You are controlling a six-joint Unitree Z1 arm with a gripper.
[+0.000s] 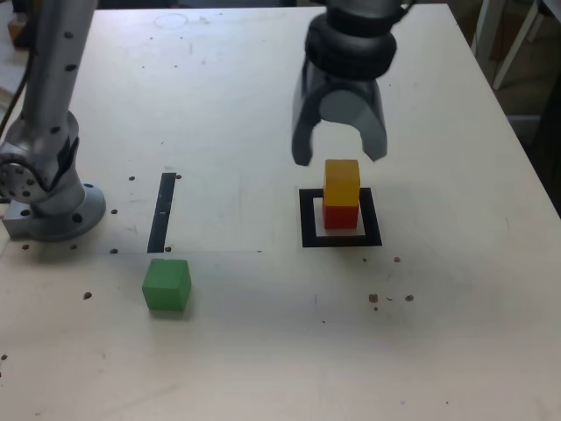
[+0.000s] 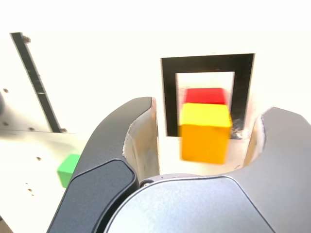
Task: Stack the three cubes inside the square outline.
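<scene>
Gripper [image 1: 339, 145] hangs near the black square [image 1: 308, 219], and in the exterior view its two fingers stand wide apart, with nothing held between them. From where I stand, the fingertips point down toward the table [image 1: 219, 360], and they look a little blurred. Within the black square sits the red cube [image 1: 340, 217], upright on the white centre. The yellow cube [image 1: 342, 181] rests on top of the red cube, so two cubes make a small tower there. The green cube [image 1: 166, 286] lies on the table, apart from the black square, toward the exterior view's left and nearer to the camera. Also to the exterior view's left of the black square is a straight black strip [image 1: 162, 213], and beyond this strip stands the round grey base [image 1: 54, 215] of the arm. Some small dark spots [image 1: 373, 298] mark the table near the black square, on its camera side.

Seen in the wrist view, the two fingers are open wide, and the yellow cube shows in the gap, with space between it and each finger. The red cube appears partly hidden by the yellow one, with the black square around it. The green cube is well apart from the black square, partly covered by a finger.
</scene>
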